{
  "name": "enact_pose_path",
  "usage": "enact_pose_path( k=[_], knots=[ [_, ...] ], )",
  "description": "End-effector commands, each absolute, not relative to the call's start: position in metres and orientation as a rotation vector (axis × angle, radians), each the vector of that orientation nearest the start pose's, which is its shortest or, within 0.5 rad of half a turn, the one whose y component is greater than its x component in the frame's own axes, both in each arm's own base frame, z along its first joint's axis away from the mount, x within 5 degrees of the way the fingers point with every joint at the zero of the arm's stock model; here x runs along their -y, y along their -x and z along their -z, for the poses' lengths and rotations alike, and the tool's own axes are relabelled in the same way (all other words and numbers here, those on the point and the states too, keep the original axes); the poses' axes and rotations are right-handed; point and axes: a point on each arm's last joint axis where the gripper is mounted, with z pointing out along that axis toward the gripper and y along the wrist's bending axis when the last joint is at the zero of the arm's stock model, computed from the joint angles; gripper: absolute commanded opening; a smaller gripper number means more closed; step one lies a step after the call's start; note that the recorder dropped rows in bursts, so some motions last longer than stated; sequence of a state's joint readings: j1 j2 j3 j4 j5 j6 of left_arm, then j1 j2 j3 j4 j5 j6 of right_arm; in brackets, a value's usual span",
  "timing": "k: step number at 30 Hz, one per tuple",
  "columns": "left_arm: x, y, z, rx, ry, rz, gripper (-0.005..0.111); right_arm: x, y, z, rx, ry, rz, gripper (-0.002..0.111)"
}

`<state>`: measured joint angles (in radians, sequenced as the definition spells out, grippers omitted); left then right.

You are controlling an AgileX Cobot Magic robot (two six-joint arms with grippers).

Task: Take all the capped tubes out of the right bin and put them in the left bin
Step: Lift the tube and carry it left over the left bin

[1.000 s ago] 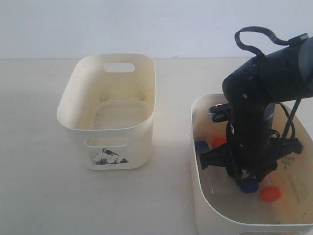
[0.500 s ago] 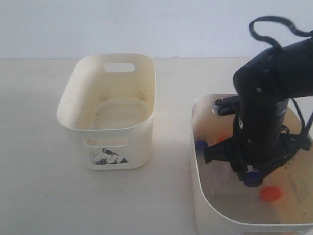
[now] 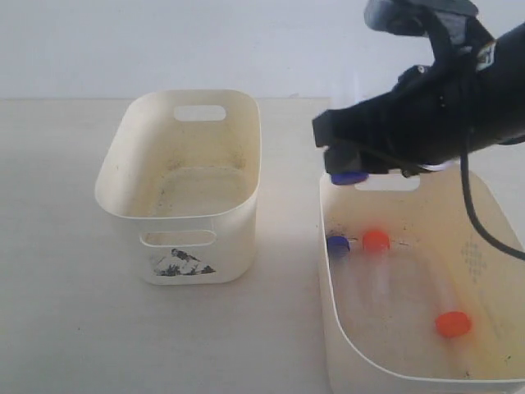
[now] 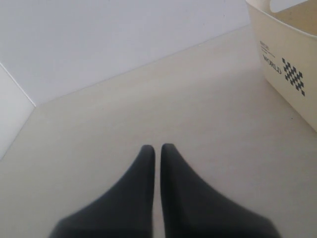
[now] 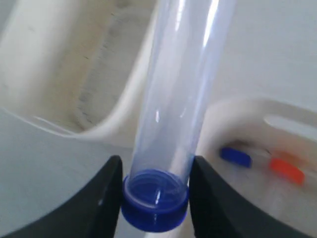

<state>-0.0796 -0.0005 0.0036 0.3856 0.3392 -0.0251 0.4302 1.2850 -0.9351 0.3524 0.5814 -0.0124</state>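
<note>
You get bright, soft, even light everywhere; the smaller cream plastic bin with the dark sticker (image 3: 176, 205) casts only a faint shadow at its base. White glare streaks run along the clear plastic tube with the blue cap (image 5: 173, 114), and the background behind it is out of focus. The black left gripper (image 4: 157, 148) blurs near the lens.

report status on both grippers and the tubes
Right gripper shut on blue-capped tube, high over far edge of right bin. Left gripper shut, empty. Three tubes lie in right bin; left bin holds none. Nothing seen between bins.
</note>
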Motion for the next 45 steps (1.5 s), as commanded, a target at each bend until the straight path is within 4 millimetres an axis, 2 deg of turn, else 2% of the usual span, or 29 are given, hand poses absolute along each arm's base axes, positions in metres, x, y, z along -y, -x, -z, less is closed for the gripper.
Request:
enact_pose_path(
  k=[1,7,14,19,21,25,26,27,28,30,39,42,45],
  knots=[
    [-0.007,-0.054,-0.185,-1.782,-0.283,-0.285,0.004,-0.139,-0.246,-0.299,-2.272,0.345,-0.672,0.0],
    [-0.007,-0.054,-0.185,-1.782,-0.283,-0.285,0.004,-0.153,-0.26,-0.285,-2.235,0.443,-0.734,0.0],
    [-0.007,-0.054,-0.185,-1.782,-0.283,-0.285,0.004,-0.176,-0.292,-0.291,-2.231,0.519,-0.807,0.0],
    [-0.007,-0.054,-0.185,-1.782,-0.283,-0.285,0.004,-0.191,-0.311,-0.284,-2.257,0.556,-0.838,0.001],
    [-0.007,-0.054,-0.185,-1.782,-0.283,-0.285,0.004,-0.197,-0.315,-0.281,-2.256,0.576,-0.835,0.008],
    [-0.007,-0.054,-0.185,-1.782,-0.283,-0.285,0.004,-0.214,-0.318,-0.277,-2.242,0.632,-0.837,0.039],
    [-0.007,-0.054,-0.185,-1.782,-0.283,-0.285,0.004,-0.216,-0.318,-0.277,-2.238,0.636,-0.834,0.041],
    [-0.007,-0.054,-0.185,-1.782,-0.283,-0.285,0.004,-0.217,-0.318,-0.277,-2.232,0.627,-0.827,0.038],
    [-0.007,-0.054,-0.185,-1.782,-0.283,-0.285,0.004,-0.217,-0.319,-0.278,-2.231,0.617,-0.827,0.029],
    [-0.007,-0.054,-0.185,-1.782,-0.283,-0.285,0.004,-0.216,-0.319,-0.28,-2.226,0.614,-0.824,0.003],
    [-0.007,-0.054,-0.185,-1.782,-0.283,-0.285,0.004,-0.215,-0.323,-0.281,-2.211,0.573,-0.795,0.001],
    [-0.007,-0.054,-0.185,-1.782,-0.283,-0.285,0.004,-0.215,-0.323,-0.281,-2.209,0.575,-0.786,0.016],
    [-0.007,-0.054,-0.185,-1.782,-0.283,-0.285,0.004,-0.214,-0.323,-0.28,-2.212,0.575,-0.784,0.045]
  ],
)
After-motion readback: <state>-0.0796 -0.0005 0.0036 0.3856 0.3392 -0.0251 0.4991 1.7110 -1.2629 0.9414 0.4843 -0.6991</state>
